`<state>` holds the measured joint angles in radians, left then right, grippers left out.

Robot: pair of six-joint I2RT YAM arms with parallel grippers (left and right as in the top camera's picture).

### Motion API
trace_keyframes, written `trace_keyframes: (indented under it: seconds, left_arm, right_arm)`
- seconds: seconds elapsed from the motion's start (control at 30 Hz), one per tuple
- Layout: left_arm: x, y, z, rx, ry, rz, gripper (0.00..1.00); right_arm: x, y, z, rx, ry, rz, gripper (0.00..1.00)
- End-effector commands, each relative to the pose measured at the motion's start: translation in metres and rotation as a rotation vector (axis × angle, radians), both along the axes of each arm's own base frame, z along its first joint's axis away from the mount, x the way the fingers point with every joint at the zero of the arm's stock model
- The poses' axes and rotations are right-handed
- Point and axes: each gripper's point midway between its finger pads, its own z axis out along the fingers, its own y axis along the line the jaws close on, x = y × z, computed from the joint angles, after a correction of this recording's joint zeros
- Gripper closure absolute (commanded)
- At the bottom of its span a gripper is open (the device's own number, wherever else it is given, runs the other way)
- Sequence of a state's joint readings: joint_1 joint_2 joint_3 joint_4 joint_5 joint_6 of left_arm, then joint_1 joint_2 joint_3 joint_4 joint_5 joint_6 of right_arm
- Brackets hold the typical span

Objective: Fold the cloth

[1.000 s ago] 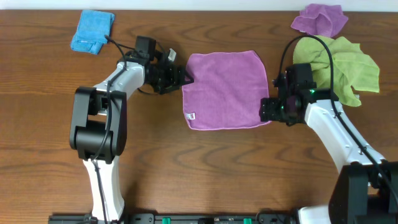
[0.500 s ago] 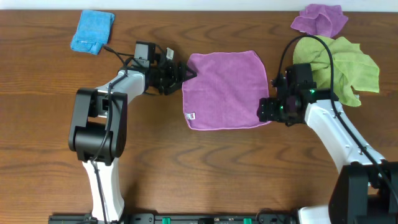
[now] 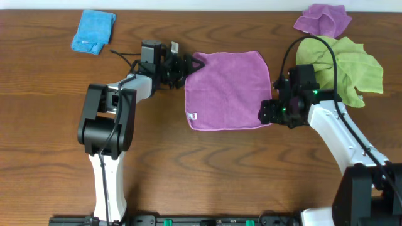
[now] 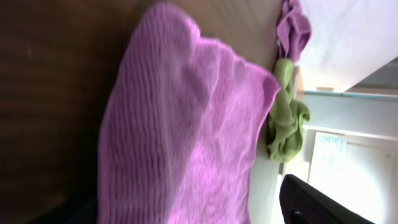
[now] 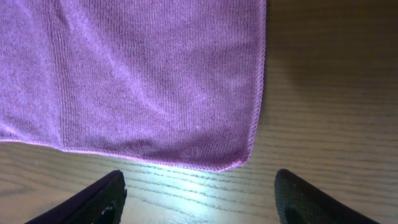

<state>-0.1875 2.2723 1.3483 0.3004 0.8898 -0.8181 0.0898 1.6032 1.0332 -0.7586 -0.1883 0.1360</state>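
The purple cloth point(image 3: 229, 91) lies flat in the middle of the table, its white tag point(image 3: 192, 117) at the near left edge. My left gripper point(image 3: 188, 65) is at the cloth's far left corner, which is rumpled up against it. In the left wrist view the cloth point(image 4: 180, 124) fills the middle of the frame and runs down between the jaws; my left gripper point(image 4: 186, 219) looks open, with one finger point(image 4: 323, 208) showing at the lower right. My right gripper point(image 3: 269, 113) is open and empty at the near right corner; in its wrist view the gripper point(image 5: 199, 193) sits just short of the cloth's corner point(image 5: 239, 158).
A lime-green towel point(image 3: 352, 66) lies heaped at the right, behind my right arm. A bunched purple cloth point(image 3: 323, 19) is at the far right edge. A folded blue cloth point(image 3: 93, 31) is at the far left. The green towel point(image 4: 286, 118) also shows in the left wrist view.
My left gripper has moved right and toward the far edge, reaching the cloth's far left corner, which now bunches up. The right arm has stayed nearly still.
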Motion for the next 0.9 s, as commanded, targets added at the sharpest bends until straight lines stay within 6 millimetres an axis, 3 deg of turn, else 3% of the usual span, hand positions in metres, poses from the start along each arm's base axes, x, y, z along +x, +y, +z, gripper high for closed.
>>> trace_keyframes:
  seconds: [0.0, 0.37, 0.57, 0.83, 0.87]
  left_arm:
    - [0.003, 0.013, -0.044, 0.067, 0.074, 0.108, 0.19]
    - [0.032, 0.014, -0.007, -0.004, -0.114, 0.134, 0.18]
    - [0.035, 0.011, 0.012, -0.077, -0.148, 0.111, 0.16]
    - [0.033, 0.010, 0.032, -0.133, -0.227, 0.041, 0.20]
    - [0.032, 0.013, 0.032, -0.127, -0.247, 0.025, 0.24]
  right_arm:
    - [0.007, 0.001, 0.012, 0.017, -0.037, 0.012, 0.23]
    - [0.007, 0.000, 0.012, 0.016, -0.039, 0.015, 0.23]
    - [0.008, 0.001, 0.012, 0.016, -0.044, 0.015, 0.23]
    - [0.009, 0.001, 0.012, 0.017, -0.047, 0.015, 0.24]
    - [0.009, 0.001, 0.012, 0.017, -0.047, 0.015, 0.24]
